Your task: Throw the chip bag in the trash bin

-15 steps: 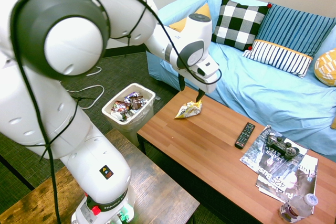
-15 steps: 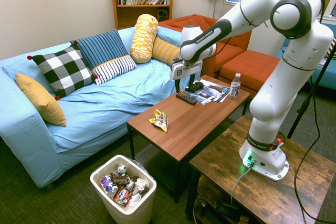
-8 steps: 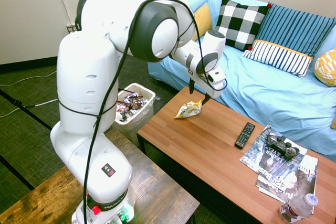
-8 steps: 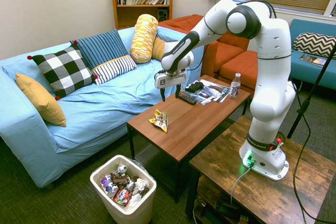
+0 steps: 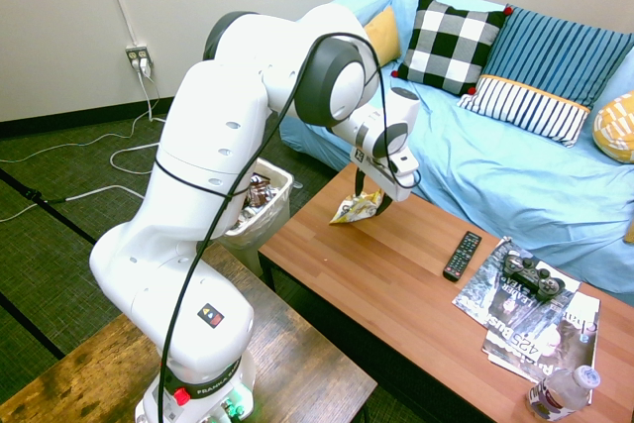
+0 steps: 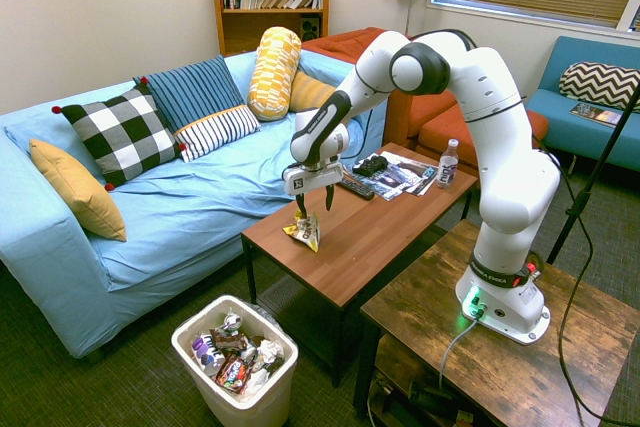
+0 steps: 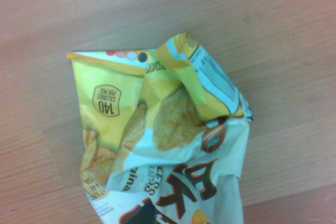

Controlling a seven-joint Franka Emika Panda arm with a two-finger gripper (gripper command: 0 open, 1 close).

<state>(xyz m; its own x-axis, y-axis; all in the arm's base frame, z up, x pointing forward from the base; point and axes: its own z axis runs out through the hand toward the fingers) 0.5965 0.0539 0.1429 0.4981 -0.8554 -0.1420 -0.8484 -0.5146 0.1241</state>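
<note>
in the second exterior view, the light blue sofa [image 6: 225, 167] was the largest piece, with cushions along its back. in front of it stood the wooden coffee table [image 6: 350, 232], and near that table's end, on the floor, the trash bin [image 6: 235, 362], white and lined, held crumpled wrappers [image 6: 235, 355]. on the coffee table lay magazines [image 5: 535, 319] with a black game controller [image 5: 535, 275] on top, a clear bottle [image 5: 563, 393] upright at the far end from the bin, and a black remote [image 5: 462, 256] beside the magazines. the gripper [image 6: 315, 211] pointed down at the chip bag [image 6: 304, 231], its two fingers apart. the chip bag, crumpled yellow and white, lay on the coffee table, at the end nearer the bin; in the wrist view it filled much of the frame, a small "140 calories" label readable on its yellow part.
</note>
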